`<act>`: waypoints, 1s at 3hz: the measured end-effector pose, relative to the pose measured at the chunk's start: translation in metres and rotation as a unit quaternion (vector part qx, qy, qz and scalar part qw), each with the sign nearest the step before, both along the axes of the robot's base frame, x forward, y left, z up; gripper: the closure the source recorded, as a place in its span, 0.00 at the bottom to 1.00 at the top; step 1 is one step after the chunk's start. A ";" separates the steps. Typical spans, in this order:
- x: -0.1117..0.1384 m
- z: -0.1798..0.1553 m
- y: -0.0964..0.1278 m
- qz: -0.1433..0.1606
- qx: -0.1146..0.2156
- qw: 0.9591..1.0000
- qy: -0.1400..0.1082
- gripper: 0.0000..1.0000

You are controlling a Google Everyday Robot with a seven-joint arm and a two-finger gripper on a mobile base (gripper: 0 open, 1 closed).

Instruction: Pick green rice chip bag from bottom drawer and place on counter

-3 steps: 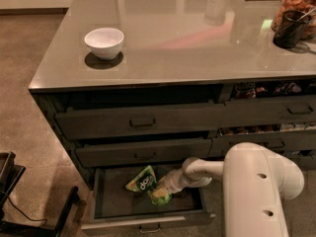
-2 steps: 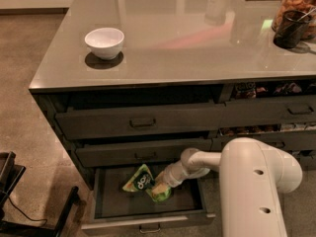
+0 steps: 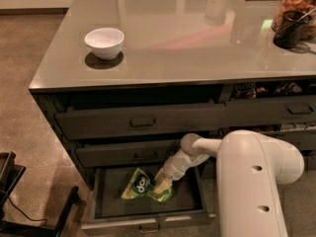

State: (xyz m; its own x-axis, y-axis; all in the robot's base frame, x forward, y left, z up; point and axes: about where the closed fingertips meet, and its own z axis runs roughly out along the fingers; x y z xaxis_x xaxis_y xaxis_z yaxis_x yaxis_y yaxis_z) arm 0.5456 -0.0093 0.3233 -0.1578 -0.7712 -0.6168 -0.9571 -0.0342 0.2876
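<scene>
The green rice chip bag (image 3: 135,187) lies crinkled on the dark floor of the open bottom drawer (image 3: 148,220), left of the middle. My gripper (image 3: 161,187) reaches down into the drawer from the right. Its tip is over the right edge of the bag, and part of the bag is hidden under it. My white arm (image 3: 256,181) fills the lower right and leaves most of the drawer's right end in view. The glossy grey-beige counter (image 3: 187,38) spreads above the drawers.
A white bowl (image 3: 104,41) stands on the counter's left side. A jar of snacks (image 3: 298,4) and a dark cup (image 3: 289,28) stand at its far right. Closed drawers sit above the open one. A black frame (image 3: 19,206) stands on the floor at lower left.
My wrist has swung a little left and up over the drawer. The gripper's tip now is higher over the bag, which has shifted slightly.
</scene>
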 end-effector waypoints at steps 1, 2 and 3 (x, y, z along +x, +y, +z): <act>-0.010 0.002 0.001 0.012 0.003 1.000 0.015 1.00; -0.011 0.002 0.001 0.012 0.003 1.000 0.016 1.00; -0.017 0.019 0.001 0.014 -0.006 1.000 0.003 1.00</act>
